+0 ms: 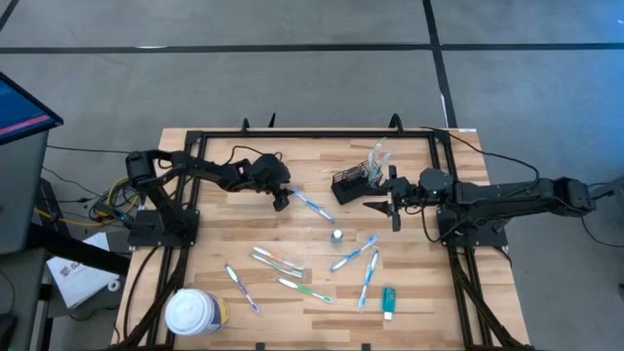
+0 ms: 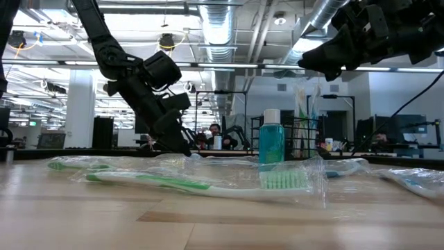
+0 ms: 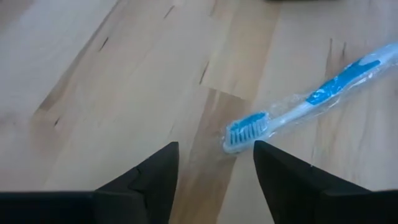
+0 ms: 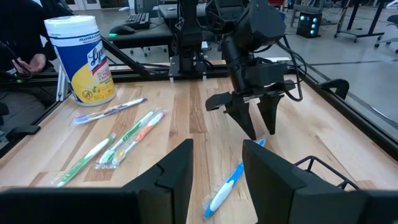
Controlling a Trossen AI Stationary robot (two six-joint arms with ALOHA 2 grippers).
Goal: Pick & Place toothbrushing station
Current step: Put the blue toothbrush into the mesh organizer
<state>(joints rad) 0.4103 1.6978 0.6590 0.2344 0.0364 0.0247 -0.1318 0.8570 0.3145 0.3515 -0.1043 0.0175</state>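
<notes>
The black wire-mesh caddy [image 1: 351,183] stands at the table's far middle with a few toothbrushes upright in it [image 1: 375,161]. A blue wrapped toothbrush [image 1: 312,205] lies flat to its left. My left gripper [image 1: 283,202] is open, pointing down just above the table at that brush's head end [image 3: 245,130]; its fingers [image 3: 155,180] touch nothing. My right gripper [image 1: 378,206] is open and empty, held above the table to the right of the blue brush and just in front of the caddy. The teal tube [image 1: 388,302] lies near the front right.
Several wrapped toothbrushes lie loose on the near half of the table, green and pink ones [image 1: 278,261] and blue ones [image 1: 353,253]. A small teal bottle with a white cap [image 1: 336,235] stands mid-table. A white-lidded yellow tub [image 1: 193,312] stands at the front left corner. A black frame [image 1: 195,146] edges the table.
</notes>
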